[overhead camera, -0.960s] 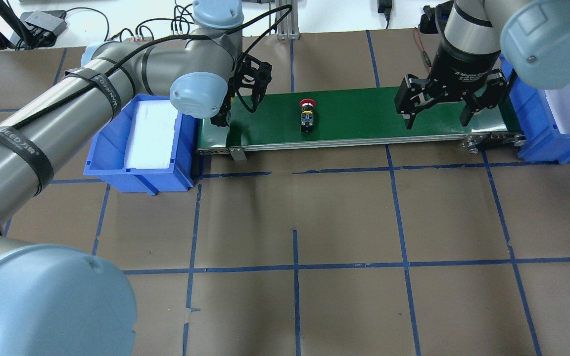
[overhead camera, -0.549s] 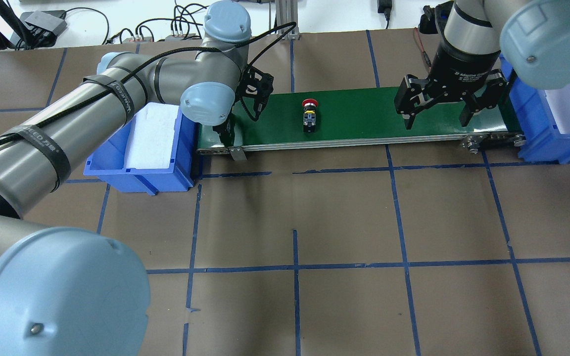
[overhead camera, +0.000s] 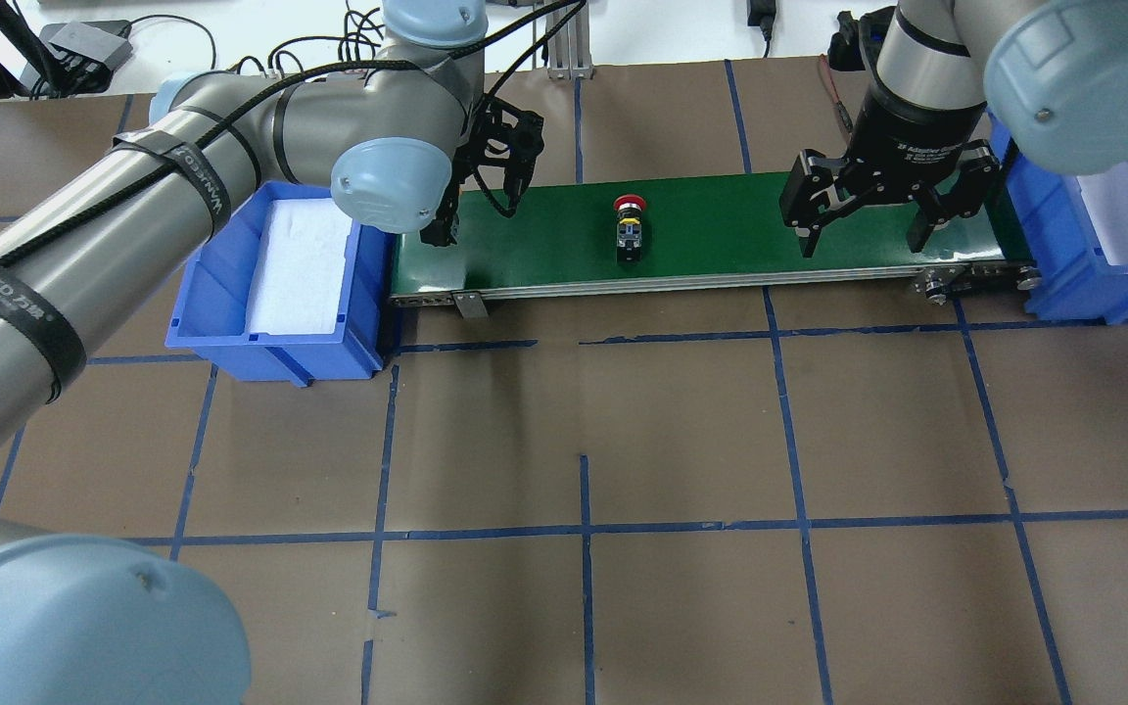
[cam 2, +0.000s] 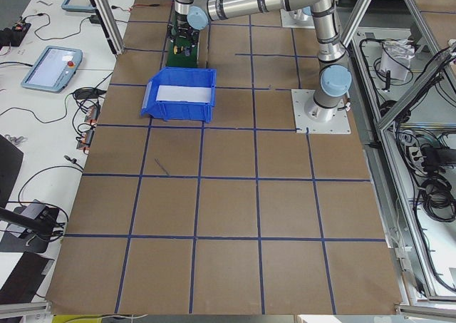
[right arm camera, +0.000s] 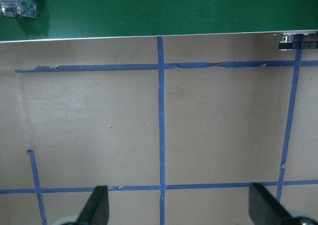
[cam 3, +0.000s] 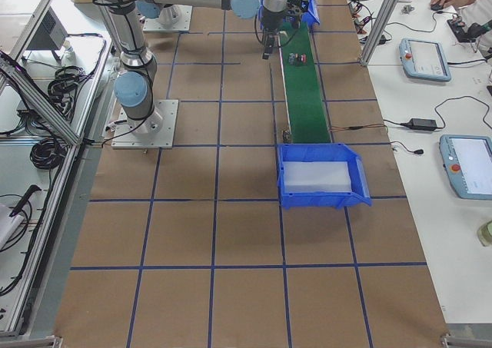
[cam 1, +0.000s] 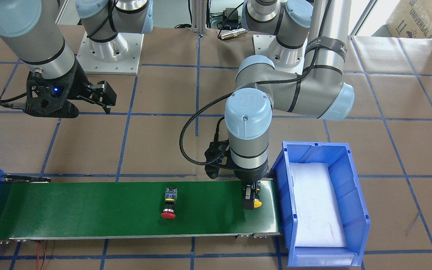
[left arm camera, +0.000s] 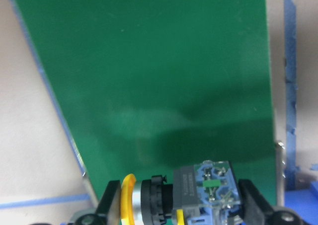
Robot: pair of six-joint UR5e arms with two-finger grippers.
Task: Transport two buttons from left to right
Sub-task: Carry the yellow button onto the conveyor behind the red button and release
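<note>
My left gripper [cam 1: 252,200] is shut on the yellow-capped button [left arm camera: 198,185], held sideways low over the left end of the green conveyor belt [overhead camera: 721,220]; I cannot tell whether it touches the belt. In the overhead view this gripper [overhead camera: 442,233] is mostly hidden by its wrist. The red-capped button [overhead camera: 631,223] lies on its side mid-belt, and also shows in the front view [cam 1: 169,205]. My right gripper [overhead camera: 862,245] is open and empty above the table in front of the belt, apart from the red button.
A blue bin [overhead camera: 231,333] lined with white foam stands against the belt's left end. Another blue bin [overhead camera: 1073,284] stands at the belt's right end. Brown table paper with blue tape lines lies in front of the belt.
The red button has moved a little to the right along the belt. My left wrist rose a little, still holding the yellow button. The right arm stayed put.
</note>
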